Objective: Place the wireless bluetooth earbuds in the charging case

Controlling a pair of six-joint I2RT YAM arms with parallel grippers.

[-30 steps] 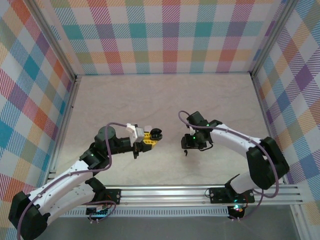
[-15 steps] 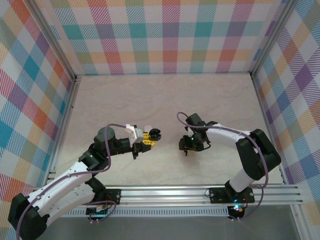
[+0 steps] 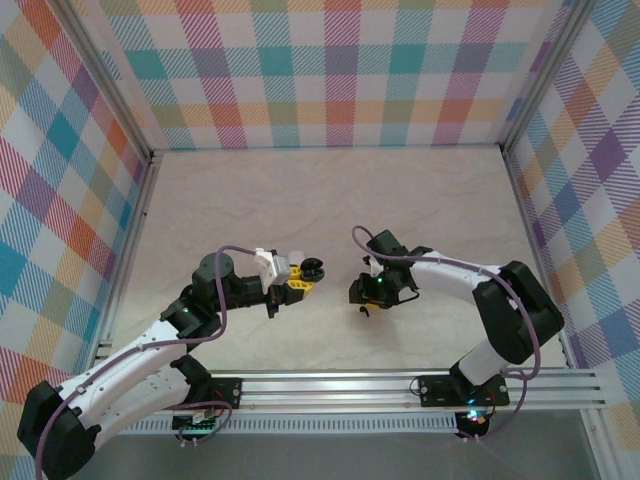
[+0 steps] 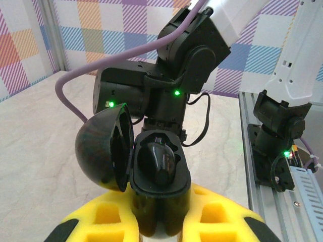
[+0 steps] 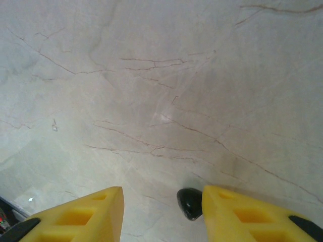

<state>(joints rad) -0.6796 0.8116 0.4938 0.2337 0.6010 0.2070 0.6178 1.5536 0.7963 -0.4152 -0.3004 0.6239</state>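
Upright, black charging case (image 4: 160, 174), lid (image 4: 101, 148) hinged open leftward

The charging case (image 4: 156, 176) is noted as glossy black plastic. The surface (image 5: 151, 75) is recorded as smooth and marble-veined, the fingers (image 5: 75, 217) as matt yellow plastic.

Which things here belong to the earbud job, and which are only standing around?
For the job:
- black charging case, open, held in the left claw
- black earbud, between the fingers of the right claw

Not for the job:
- table
- aluminium rail
- chequered walls
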